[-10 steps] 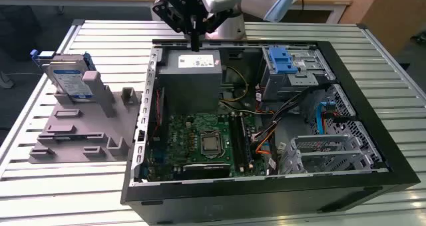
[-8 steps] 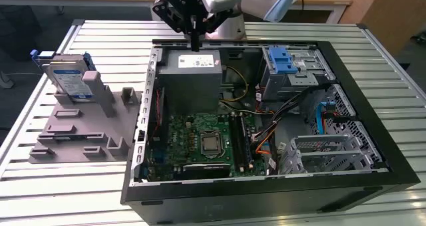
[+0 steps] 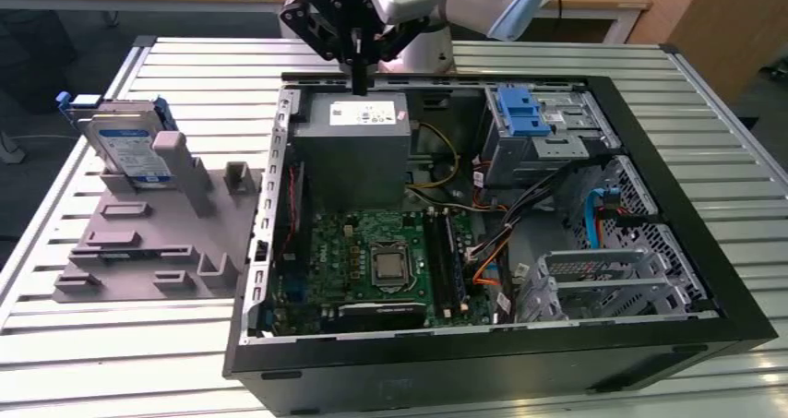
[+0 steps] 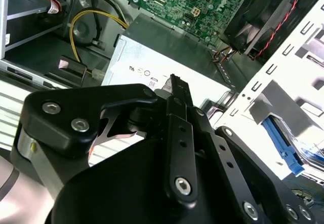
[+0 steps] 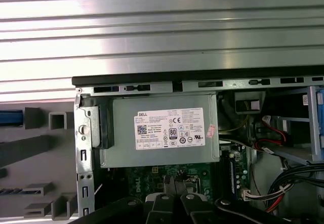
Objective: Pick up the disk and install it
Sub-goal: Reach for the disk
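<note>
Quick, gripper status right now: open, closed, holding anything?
Gripper: closed, holding nothing, near the grey power supply box; the disk stands in the grey holder outside the case.

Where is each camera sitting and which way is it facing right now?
Exterior view: off the arm, looking down on the open case, the disk at the exterior view's left; arm and gripper near the grey box.
First wrist view: on the arm, facing down onto the grey box and table; gripper shows.
Second wrist view: behind the gripper's linkage, facing the grey box.
Shared: gripper and grey box, in all three.
</note>
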